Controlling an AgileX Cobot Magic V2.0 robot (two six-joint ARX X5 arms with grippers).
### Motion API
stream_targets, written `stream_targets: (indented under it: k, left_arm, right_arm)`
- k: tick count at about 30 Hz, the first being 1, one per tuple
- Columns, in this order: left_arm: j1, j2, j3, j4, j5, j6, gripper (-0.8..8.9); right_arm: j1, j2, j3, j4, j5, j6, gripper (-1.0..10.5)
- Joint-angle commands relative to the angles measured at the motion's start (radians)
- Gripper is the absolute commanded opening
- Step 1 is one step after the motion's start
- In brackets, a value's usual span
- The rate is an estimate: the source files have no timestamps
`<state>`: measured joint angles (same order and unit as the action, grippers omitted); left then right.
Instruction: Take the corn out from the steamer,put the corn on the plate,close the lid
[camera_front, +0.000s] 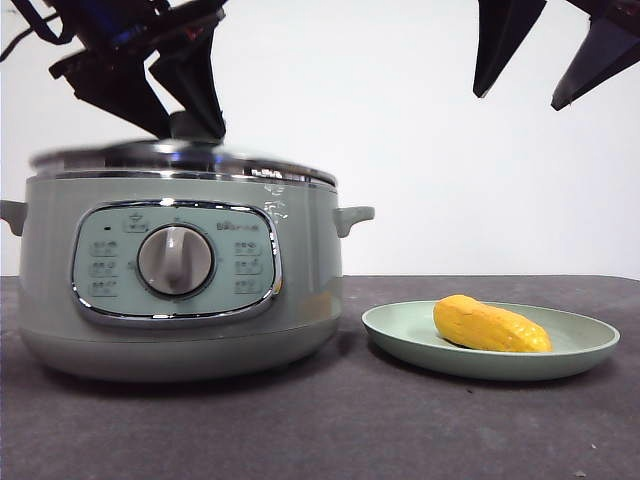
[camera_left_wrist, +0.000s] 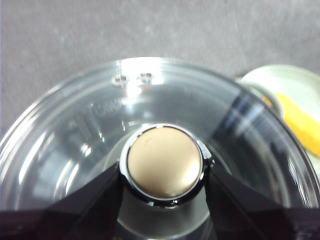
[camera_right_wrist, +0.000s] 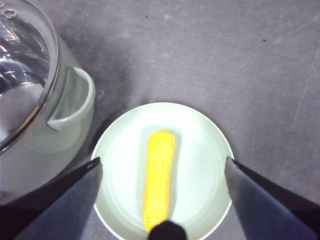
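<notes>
The sage-green steamer (camera_front: 170, 270) stands at the left of the front view. The glass lid (camera_front: 180, 160) sits on its rim. My left gripper (camera_left_wrist: 162, 180) is shut on the lid's knob (camera_left_wrist: 164, 161), seen from above in the left wrist view; it shows in the front view (camera_front: 185, 105). The corn (camera_front: 490, 326) lies on the pale green plate (camera_front: 585, 350) to the right of the steamer. My right gripper (camera_right_wrist: 162, 167) is open and empty, high above the plate (camera_right_wrist: 205, 145) and the corn (camera_right_wrist: 159, 177); it shows at the top right of the front view (camera_front: 545, 65).
The dark grey table (camera_front: 330, 430) stretches in front of the steamer and plate. The steamer's side handle (camera_right_wrist: 75, 97) points toward the plate, with a small gap between them. A white wall stands behind.
</notes>
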<state>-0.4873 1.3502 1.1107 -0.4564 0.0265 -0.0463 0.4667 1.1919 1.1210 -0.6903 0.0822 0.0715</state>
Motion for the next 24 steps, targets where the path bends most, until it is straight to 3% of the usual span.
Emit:
stream_targets:
  k: [1,7,8,10,12,22,24]
  left_arm:
    - [-0.005,0.026,0.008,0.008,0.001,0.006,-0.09]
    - [-0.005,0.05,0.008,-0.058,0.001,0.024,0.24]
    - [-0.005,0.05,0.008,-0.064,0.001,0.024,0.83]
    - [-0.005,0.05,0.008,-0.067,0.001,0.024,3.28]
    - [-0.004,0.05,0.008,-0.067,0.001,0.023,4.96]
    - [-0.005,-0.064,0.009,-0.057,0.005,0.015,4.94]
    - [-0.005,-0.119,0.009,-0.08,0.004,0.013,4.51]
  right_arm:
    - [-0.002,0.003,-0.01,0.001,0.003,0.009,4.1]
    - [-0.002,0.003,-0.01,0.0,0.003,0.008,4.1]
    - [-0.002,0.003,-0.01,0.0,0.003,0.009,4.1]
    - [-0.002,0.003,-0.01,0.0,0.002,0.009,4.1]
    - [-0.002,0.003,-0.01,0.0,0.002,0.009,4.1]
    - [-0.002,-0.006,-0.01,-0.016,-0.002,-0.01,4.1]
    - [-0.002,-0.018,-0.01,-0.024,-0.002,-0.012,4.0]
